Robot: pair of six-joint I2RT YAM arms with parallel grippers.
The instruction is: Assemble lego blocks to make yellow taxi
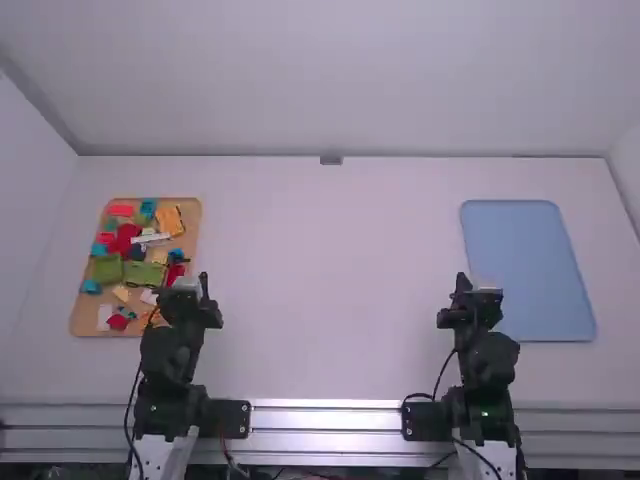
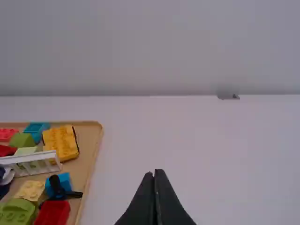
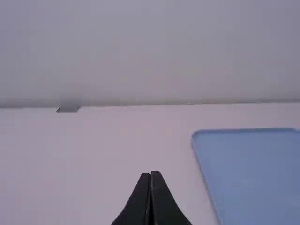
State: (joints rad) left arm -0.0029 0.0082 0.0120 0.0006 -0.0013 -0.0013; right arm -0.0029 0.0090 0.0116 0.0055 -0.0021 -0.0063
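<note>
My left gripper (image 1: 203, 284) is beside the right edge of a tan tray (image 1: 190, 230) of loose blocks; its fingers are shut together, as the left gripper (image 2: 154, 172) shows in its wrist view, with nothing between them. In the tray lie a yellow-orange block piece (image 2: 61, 142), a white railing-like piece (image 2: 35, 163), a pale yellow block (image 2: 31, 190) and a red block (image 2: 54, 212). The right gripper (image 1: 462, 284) is just left of a blue tray; in its wrist view the right gripper (image 3: 151, 174) is shut on nothing.
The blue tray (image 1: 528, 265) lies flat on the right of the white table (image 1: 330, 280), with no blocks on it. A small grey object (image 1: 331, 160) is at the middle of the table's far edge, by the wall. Metal rails run along the near edge.
</note>
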